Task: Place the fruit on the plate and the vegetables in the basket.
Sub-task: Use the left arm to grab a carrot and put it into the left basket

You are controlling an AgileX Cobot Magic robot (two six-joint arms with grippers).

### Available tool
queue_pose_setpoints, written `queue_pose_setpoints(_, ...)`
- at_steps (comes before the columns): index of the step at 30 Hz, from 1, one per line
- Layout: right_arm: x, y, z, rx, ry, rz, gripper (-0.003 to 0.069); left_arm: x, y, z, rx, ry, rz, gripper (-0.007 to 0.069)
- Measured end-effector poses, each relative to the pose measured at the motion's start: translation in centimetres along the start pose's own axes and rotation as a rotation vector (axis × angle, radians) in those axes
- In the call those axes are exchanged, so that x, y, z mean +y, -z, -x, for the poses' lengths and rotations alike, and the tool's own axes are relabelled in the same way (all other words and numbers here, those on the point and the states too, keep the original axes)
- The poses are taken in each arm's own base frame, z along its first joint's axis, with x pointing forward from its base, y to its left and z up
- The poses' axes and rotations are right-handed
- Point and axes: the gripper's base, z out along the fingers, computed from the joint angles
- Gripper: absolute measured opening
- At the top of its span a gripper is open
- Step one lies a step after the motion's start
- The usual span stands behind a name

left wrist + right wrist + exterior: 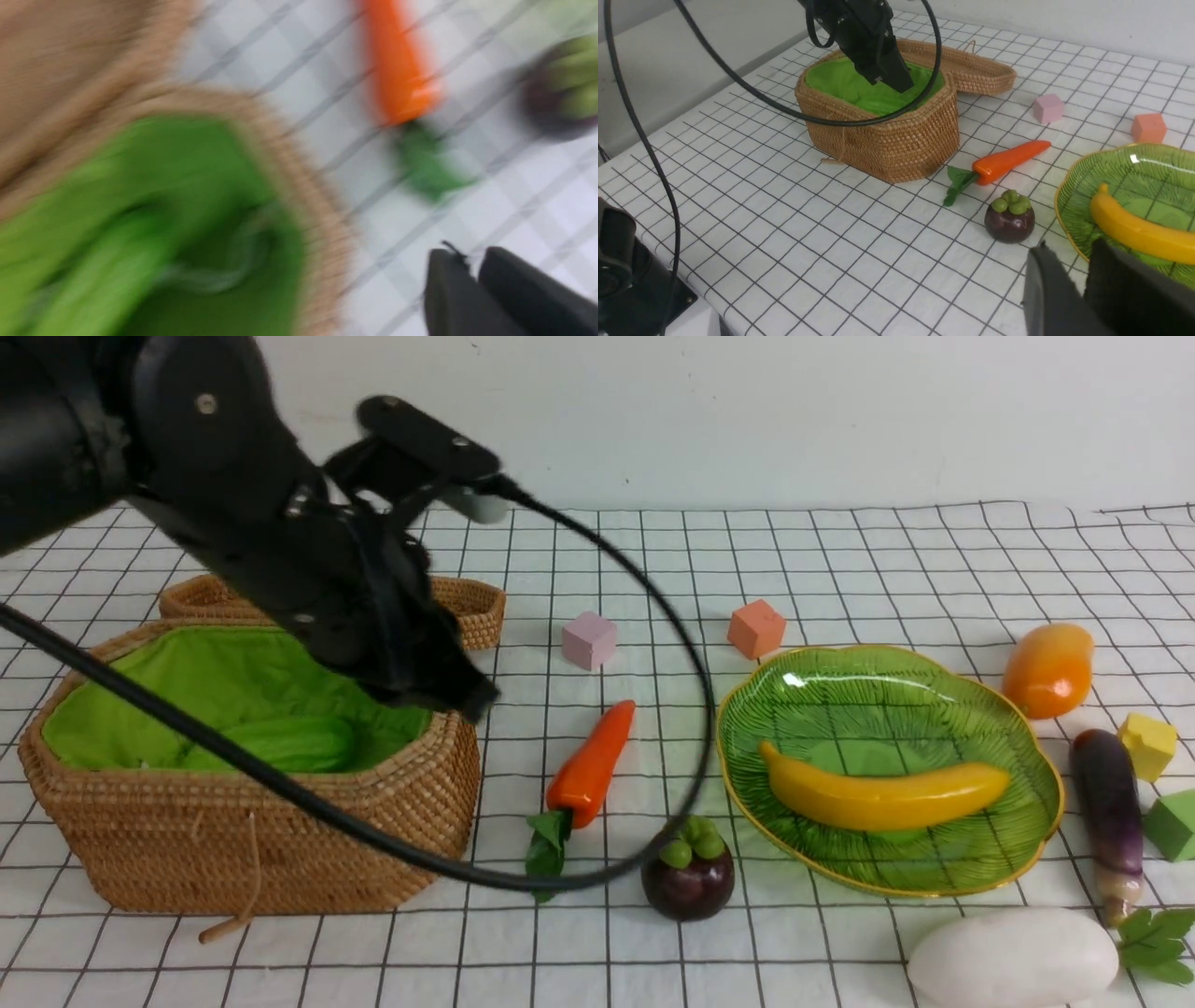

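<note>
Basket [280, 831]: deep brown rattan with a bright green lining, on my left; a light-green ridged gourd [280, 744] lies inside.
Left gripper [467, 695]: mine hangs over the basket's rim on the carrot side, fingers drawn together, holding nothing.
Right gripper [1071, 252]: mine is high above the table, away from the plate, fingers nearly touching, empty.
Plate [934, 709]: translucent green, leaf-veined, with a wavy gold rim; the long yellow banana [882, 796] lies across it.
Carrot [593, 765]: orange with green leaves, on the cloth between basket and plate.
Mangosteen [688, 877]: dark purple with a green cap, near the carrot's leaves.
Mango [1047, 669], eggplant [1109, 812], radish [1013, 959]: on the cloth to the right of the plate.
</note>
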Motion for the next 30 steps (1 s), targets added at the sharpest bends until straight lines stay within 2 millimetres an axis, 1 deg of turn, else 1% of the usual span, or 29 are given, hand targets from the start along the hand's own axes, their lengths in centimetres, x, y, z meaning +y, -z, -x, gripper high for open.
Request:
queue_pose_setpoints(1, -0.1, 0.0, -0.1, 0.009, -0.004, -0.006, 0.0154, -1.3, -0.4, 0.8, 0.014, 0.009, -0.025, -0.0008)
queue_pose_setpoints(3, -0.1, 0.0, -0.2, 0.021, -0.006, -0.011, 0.0157, -3.3, -1.3, 2.4, 0.059, 0.035, -0.043, -0.0012)
queue_pose_setpoints(4, -0.1, 0.0, -0.2, 0.021, -0.005, -0.013, 0.0158, -3.6, -1.5, 2.6, 0.063, 0.042, -0.044, -0.0011)
queue_pose_setpoints(5, -0.1, 0.0, -0.2, 0.025, -0.006, -0.017, 0.0159, -4.2, -2.5, 3.7, 0.105, 0.053, -0.026, 0.0009)
queue_pose_setpoints(6, -0.2, 0.0, -0.3, 0.028, -0.005, -0.018, 0.0159, -4.3, -3.4, 4.6, 0.121, 0.058, -0.014, 0.0031)
queue_pose_setpoints(8, -0.2, 0.0, -0.3, 0.035, -0.005, -0.018, 0.0159, -4.3, -5.4, 6.1, 0.156, 0.070, 0.009, 0.0116)
queue_pose_setpoints(10, -0.2, 0.0, -0.4, 0.047, -0.005, -0.018, 0.0160, -4.1, -7.6, 7.1, 0.178, 0.069, 0.028, 0.0226)
queue_pose_setpoints(11, -0.2, 0.0, -0.5, 0.050, -0.005, -0.017, 0.0161, -4.1, -7.8, 7.2, 0.181, 0.069, 0.033, 0.0238)
queue_pose_setpoints(12, -0.1, 0.0, -0.6, 0.062, -0.005, -0.015, 0.0161, -3.8, -9.9, 7.8, 0.193, 0.056, 0.060, 0.0329)
queue_pose_setpoints(15, -0.1, 0.0, -0.8, 0.084, -0.010, -0.008, 0.0161, -3.3, -13.8, 8.0, 0.227, 0.036, 0.133, 0.0459)
queue_pose_setpoints(17, 0.0, 0.0, -0.9, 0.096, -0.011, -0.002, 0.0161, -3.0, -15.8, 7.8, 0.240, 0.024, 0.179, 0.0488)
queue_pose_setpoints(18, 0.0, 0.0, -0.9, 0.101, -0.012, 0.000, 0.0161, -2.9, -16.5, 7.7, 0.243, 0.024, 0.193, 0.0495)
queue_pose_setpoints(19, 0.0, 0.1, -1.0, 0.109, -0.012, 0.001, 0.0161, -2.7, -17.8, 7.4, 0.252, 0.016, 0.220, 0.0501)
queue_pose_setpoints(21, 0.0, 0.1, -1.1, 0.119, -0.012, 0.003, 0.0162, -2.6, -19.3, 7.0, 0.264, 0.011, 0.234, 0.0500)
queue_pose_setpoints(22, 0.0, 0.1, -1.1, 0.120, -0.012, 0.003, 0.0162, -2.6, -19.5, 7.0, 0.266, 0.010, 0.235, 0.0499)
queue_pose_setpoints(23, 0.1, 0.1, -1.1, 0.126, -0.013, 0.005, 0.0163, -2.6, -20.5, 6.7, 0.271, 0.003, 0.241, 0.0491)
queue_pose_setpoints(26, 0.1, 0.1, -1.2, 0.131, -0.016, 0.013, 0.0166, -2.5, -21.7, 6.4, 0.273, -0.013, 0.255, 0.0476)
queue_pose_setpoints(30, 0.1, 0.1, -1.2, 0.131, -0.018, 0.012, 0.0171, -2.1, -22.5, 6.1, 0.283, -0.001, 0.251, 0.0468)
